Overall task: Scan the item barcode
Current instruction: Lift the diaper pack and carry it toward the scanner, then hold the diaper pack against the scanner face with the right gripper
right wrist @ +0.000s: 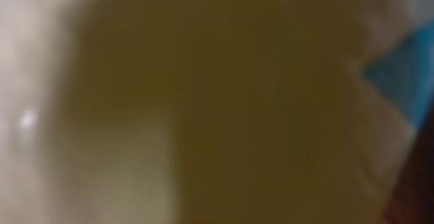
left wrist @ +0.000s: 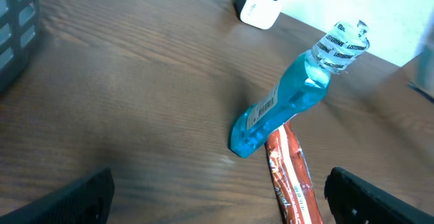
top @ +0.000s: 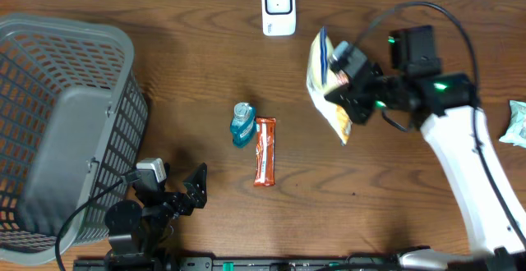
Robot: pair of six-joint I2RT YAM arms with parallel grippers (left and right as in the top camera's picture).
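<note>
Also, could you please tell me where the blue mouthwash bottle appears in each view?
Overhead: the mouthwash bottle lies near picture centre, cap toward the top edge.
Left wrist: the bottle is right of centre, cap pointing upper right.
Right wrist: not in it; only a blurred close-up.
Shared landmark: the orange snack bar lying right beside the bottle, seen in the overhead and left wrist views.

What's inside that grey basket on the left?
Nothing shows inside the grey basket, only its own floor and slatted walls. Its left edge runs out of frame, so that part is unseen.
</note>
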